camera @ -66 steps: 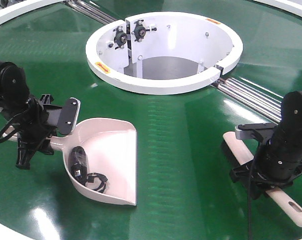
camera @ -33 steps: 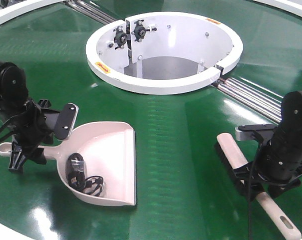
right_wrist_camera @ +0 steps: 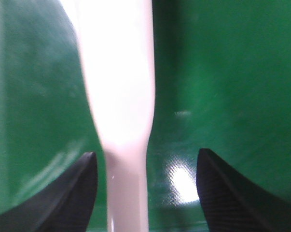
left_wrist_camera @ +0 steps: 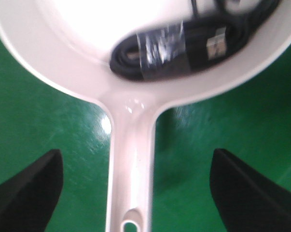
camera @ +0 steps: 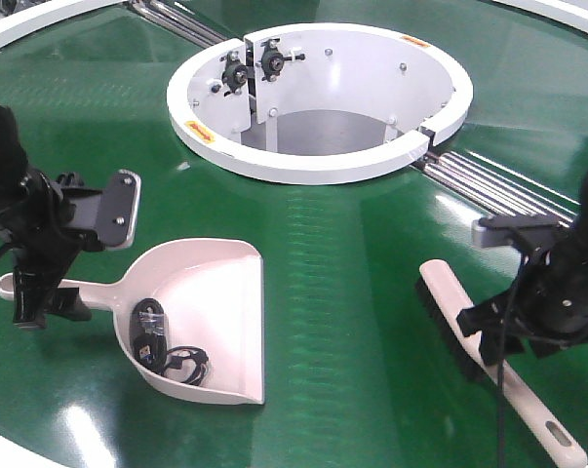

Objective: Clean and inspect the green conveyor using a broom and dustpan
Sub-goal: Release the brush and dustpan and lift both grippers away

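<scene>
The green conveyor [camera: 352, 292] fills the front view. On it at the left lies the pale dustpan [camera: 211, 302] with a black cable bundle [camera: 162, 346] inside. My left gripper [camera: 42, 295] stands open over the pan's long handle. In the left wrist view the dustpan handle [left_wrist_camera: 131, 164] runs between the two fingers [left_wrist_camera: 29, 193] with green belt showing on both sides. At the right the broom [camera: 450, 297] lies flat, bristles to the left. My right gripper [camera: 498, 339] is open astride it. The broom handle [right_wrist_camera: 118, 96] passes near the left finger [right_wrist_camera: 73, 193] without clear contact.
A white ring-shaped housing [camera: 318, 97] with a deep opening stands at the middle back. Metal rails [camera: 498, 190] run from it toward the right. The white rim [camera: 20, 24] curves along the far left, and the belt's near edge shows at the bottom left.
The dustpan has come down flat and its handle is released by the left gripper, which is still over it. The broom now lies free; the right gripper has opened and risen.
</scene>
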